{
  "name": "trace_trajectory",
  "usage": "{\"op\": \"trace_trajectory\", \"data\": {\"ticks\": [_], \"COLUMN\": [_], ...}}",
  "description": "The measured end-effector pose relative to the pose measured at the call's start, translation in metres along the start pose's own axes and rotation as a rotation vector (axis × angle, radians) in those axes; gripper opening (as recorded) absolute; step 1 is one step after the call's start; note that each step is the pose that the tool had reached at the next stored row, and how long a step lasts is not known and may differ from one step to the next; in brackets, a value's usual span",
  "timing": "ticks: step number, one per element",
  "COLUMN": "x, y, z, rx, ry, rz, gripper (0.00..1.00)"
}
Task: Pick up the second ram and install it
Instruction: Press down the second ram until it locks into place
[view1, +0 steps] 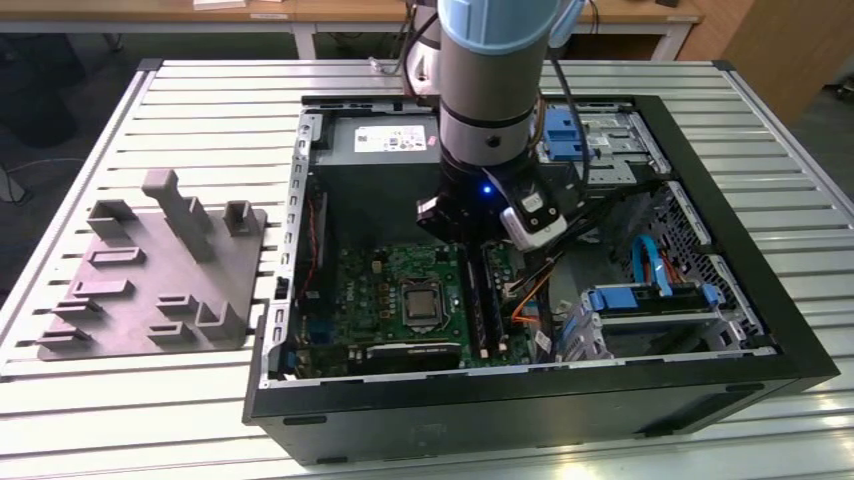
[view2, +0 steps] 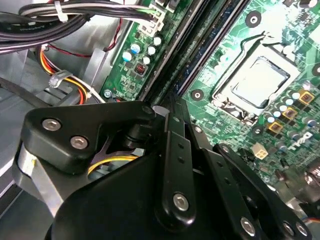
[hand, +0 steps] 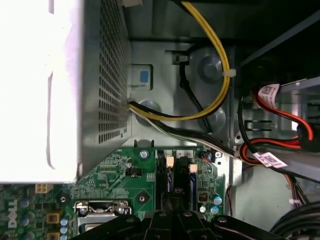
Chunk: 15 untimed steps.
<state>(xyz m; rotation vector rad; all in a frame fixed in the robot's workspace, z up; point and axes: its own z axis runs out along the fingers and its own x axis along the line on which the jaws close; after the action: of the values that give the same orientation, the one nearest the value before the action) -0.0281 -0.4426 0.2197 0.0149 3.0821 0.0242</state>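
The hand (view2: 169, 104) hangs low inside the open computer case (view1: 787, 345), over the memory slots (view2: 200, 55) of the green motherboard (view1: 380, 290). It is shut on nothing. In the first wrist view the second ram (hand: 170, 181) stands on edge in the slot row right under the hand, just beside the processor socket (hand: 95, 210). Room is tight, with the power supply (view1: 387, 138) on one side and cable bundles (hand: 210, 100) on the other. The power supply's white label is unreadable. The case sits on a slatted counter (view1: 134, 400).
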Motion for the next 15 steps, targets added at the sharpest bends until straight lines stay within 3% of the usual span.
{"op": "trace_trajectory", "data": {"ticks": [6, 11, 13, 15], "x": [0.0002, -0.0008, -0.0008, -0.0007], "y": [0.0007, 0.0011, -0.0006, -0.0078], "z": [0.0033, -0.0132, -0.0133, -0.0134], "rx": [-0.001, -0.0013, -0.0013, -0.0012], "ry": [-0.0002, -0.0005, -0.0005, -0.0005], "rz": [0.0, 0.0, 0.0, 0.0], "gripper": [0.1, 0.1, 0.1, 0.1]}}
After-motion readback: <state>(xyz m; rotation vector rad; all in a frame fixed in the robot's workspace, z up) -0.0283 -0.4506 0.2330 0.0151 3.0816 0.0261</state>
